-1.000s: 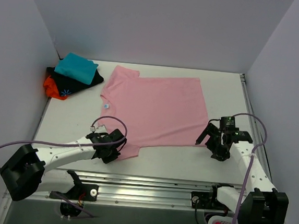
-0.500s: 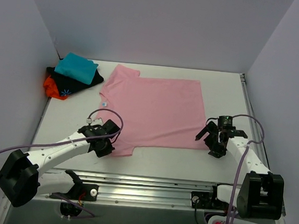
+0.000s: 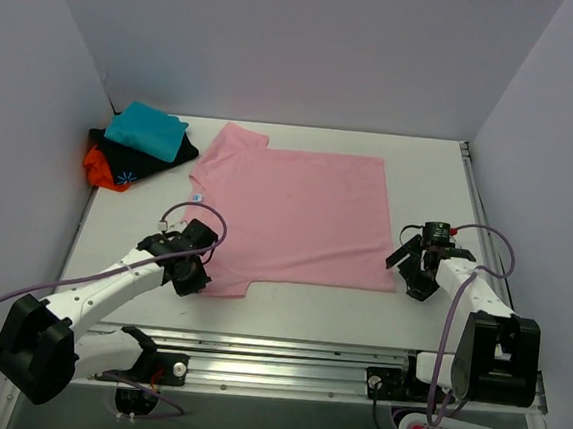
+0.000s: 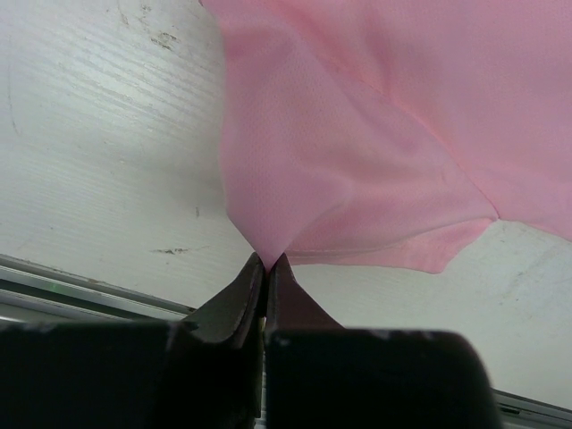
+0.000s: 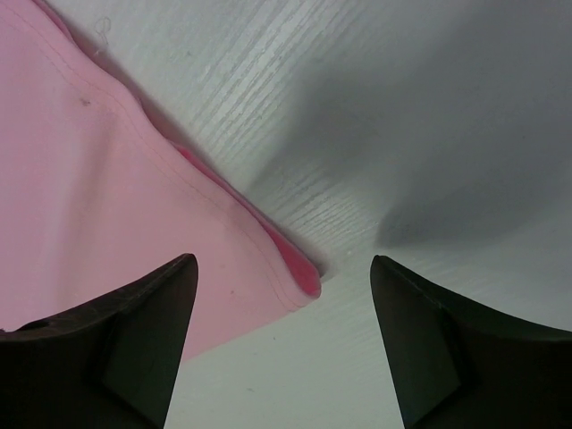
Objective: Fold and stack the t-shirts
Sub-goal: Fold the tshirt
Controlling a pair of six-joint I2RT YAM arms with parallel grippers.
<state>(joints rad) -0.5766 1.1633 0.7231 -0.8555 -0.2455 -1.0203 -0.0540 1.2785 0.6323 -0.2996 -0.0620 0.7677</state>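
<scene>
Cloth could slip from the left gripper (image 4: 266, 261), which pinches only the sleeve tip of the pink shirt (image 3: 297, 210). The right gripper (image 5: 281, 261), spread over the hem corner, might miss it.

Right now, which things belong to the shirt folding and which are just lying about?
Job: pink t-shirt, left tool shut on it; open right tool.
Lying about: teal tee, black tee, orange-red tee; metal rail; purple cable.
</scene>
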